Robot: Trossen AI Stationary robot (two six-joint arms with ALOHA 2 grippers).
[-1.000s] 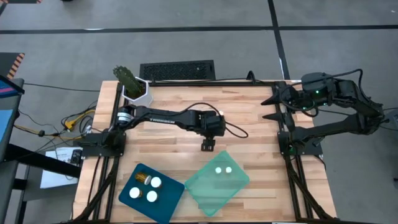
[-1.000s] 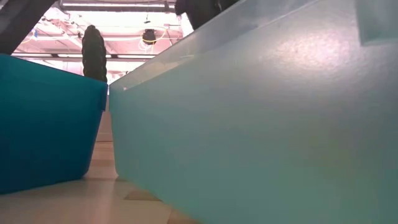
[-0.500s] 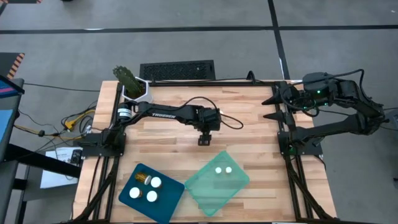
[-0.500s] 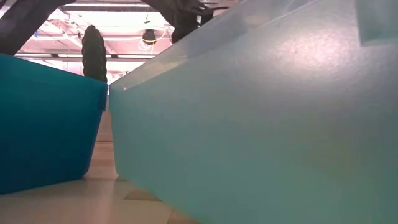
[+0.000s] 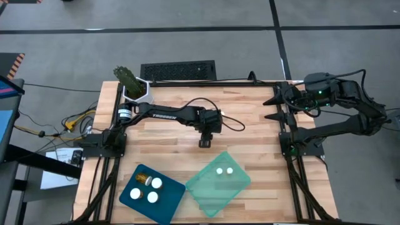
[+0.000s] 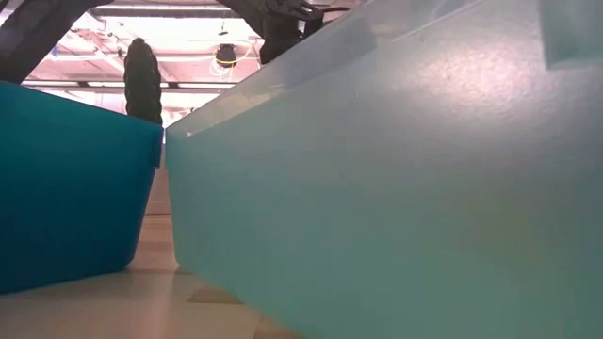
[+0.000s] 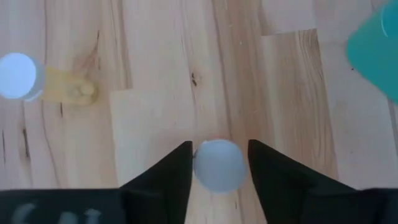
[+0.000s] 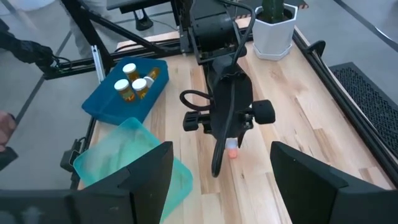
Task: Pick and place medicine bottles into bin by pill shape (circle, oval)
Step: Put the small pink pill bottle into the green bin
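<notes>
Directly under the left gripper [image 7: 219,163], at the middle of the table [image 5: 250,119], stands a medicine bottle [image 7: 218,164]; its white cap sits between the two dark fingers [image 7: 166,171], which close against its sides in a grasp. A second bottle [image 7: 18,76] stands on the wood well apart from it. Nearer, the blue bin [image 5: 169,201] on the left holds four bottles and the teal bin [image 5: 209,190] to its right holds two. The right gripper [image 8: 221,165] waits at the table's far right edge with fingers spread.

Medicine bottles [image 5: 145,189]: eight seen. Bins: two, blue [image 5: 169,203], teal [image 5: 209,190]. Potted plant [image 5: 132,84]: one.
</notes>
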